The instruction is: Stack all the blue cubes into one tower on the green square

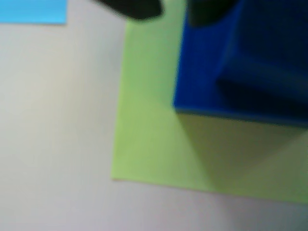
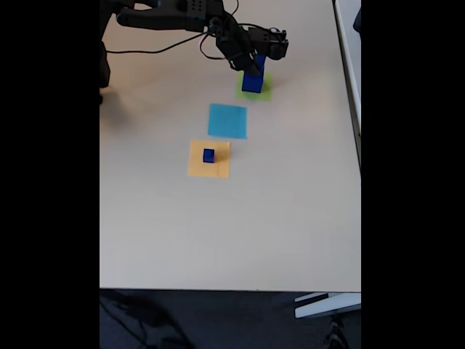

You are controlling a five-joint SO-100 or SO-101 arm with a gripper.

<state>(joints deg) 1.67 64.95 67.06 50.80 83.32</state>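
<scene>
Spanning most of the fixed view, a pale table (image 2: pixel 240 233), with three paper squares strung along a diagonal near its far end. Reaching in from 11 o'clock, a dark arm (image 2: pixel 171 16), ending over the green square (image 2: pixel 262 92) at about 1 o'clock of the table's centre. Standing on that green square, the tower (image 2: pixel 252 78): a stepped dark blue column, largest block lowest; exact count of levels too small to tell. Sitting close above the column's top, the gripper (image 2: pixel 255 64); it is clamping no cube, but whether spread or narrow cannot be told, the fixed view being too small and the wrist view blurred, showing just two dark finger shapes at its upper edge. Filling the wrist view's upper right, the big blue block (image 1: pixel 202 72), with a smaller one (image 1: pixel 269 57) set on top, green paper showing on the left and below. Lying bare at centre in the fixed view, a light-blue square (image 2: pixel 227 121). Further toward 7 o'clock, an orange square (image 2: pixel 209 159) carrying the last small blue cube (image 2: pixel 209 155), well apart from the tower.

Judged risks: dragging or toppling the upper blocks by pulling away at an angle; knocking the column off the green paper with a finger; landing the tiny cube off-centre and having it slide off.
</scene>
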